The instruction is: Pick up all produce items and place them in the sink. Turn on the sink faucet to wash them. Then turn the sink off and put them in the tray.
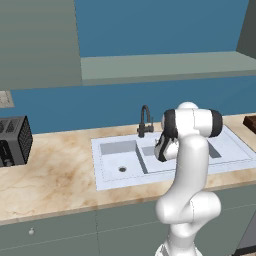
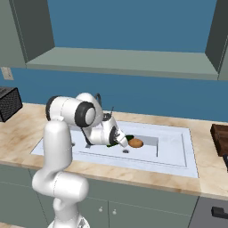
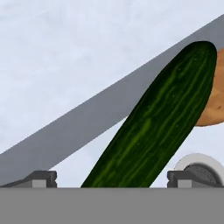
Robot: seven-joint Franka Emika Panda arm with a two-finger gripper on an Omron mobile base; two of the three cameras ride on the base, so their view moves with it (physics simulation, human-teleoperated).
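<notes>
Cucumber (image 3: 162, 122) lies between the wide-spread claw (image 3: 111, 178) fingertips, arm bent into sink (image 2: 178, 153).

Glossy white rounded arm (image 1: 187, 165), black joint bands, dark fingers (image 3: 41, 178)

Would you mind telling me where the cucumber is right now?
The cucumber lies in the larger sink basin, its far end against the potato, running between the gripper's open jaws in the hand view.
</notes>
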